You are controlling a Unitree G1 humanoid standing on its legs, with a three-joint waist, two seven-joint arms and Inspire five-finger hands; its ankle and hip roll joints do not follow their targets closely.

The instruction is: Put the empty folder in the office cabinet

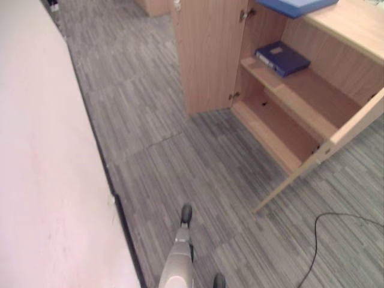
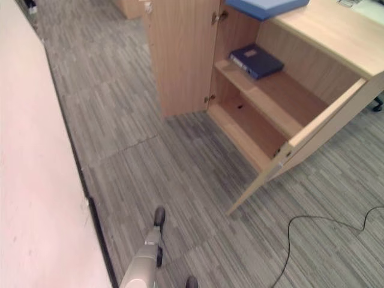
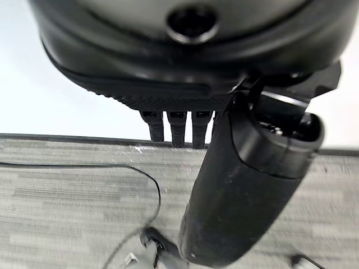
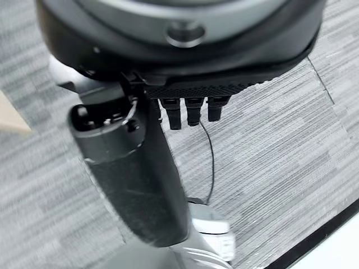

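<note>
Both hands (image 3: 235, 185) (image 4: 134, 179) empty, fingers relaxed, folder (image 1: 282, 58) well apart on cabinet (image 1: 300, 99) shelf

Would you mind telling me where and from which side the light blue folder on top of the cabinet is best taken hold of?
Judging from the head views, grip the light blue folder at its overhanging front edge, coming from the cabinet's open front. It lies flat on the top with that edge jutting past it, so fingers could likely slip under and the thumb press on top. Its far part is cut off.
</note>
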